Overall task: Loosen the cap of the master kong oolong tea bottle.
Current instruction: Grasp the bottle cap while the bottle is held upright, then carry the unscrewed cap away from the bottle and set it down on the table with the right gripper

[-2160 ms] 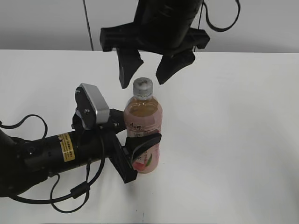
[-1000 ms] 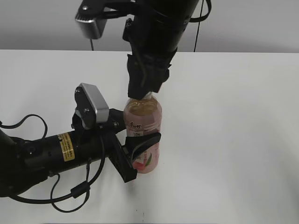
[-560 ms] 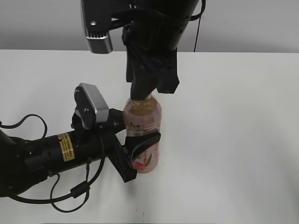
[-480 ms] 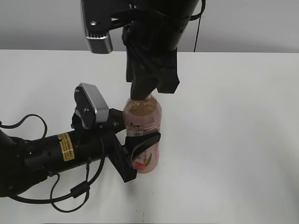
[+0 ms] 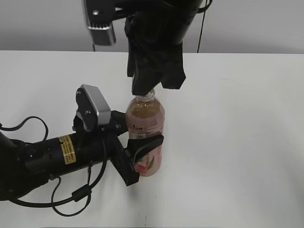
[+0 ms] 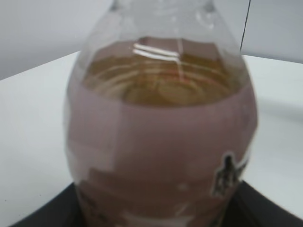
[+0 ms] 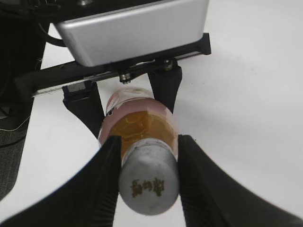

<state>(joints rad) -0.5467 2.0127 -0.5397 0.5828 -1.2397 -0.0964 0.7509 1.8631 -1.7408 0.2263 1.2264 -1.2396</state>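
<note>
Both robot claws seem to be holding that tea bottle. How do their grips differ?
The left gripper comes in sideways and clamps the bottle low, around its labelled body. The right gripper comes from above and pinches only the small cap. Both are shut on something, and both have black fingers.

A white table (image 5: pixel 237 142) fills most of the exterior view, its surface plain and matte. Behind its far edge stands a pale grey wall (image 5: pixel 256 23), with a thin dark vertical line (image 5: pixel 93 46) running down it to the table's edge at upper left.
</note>
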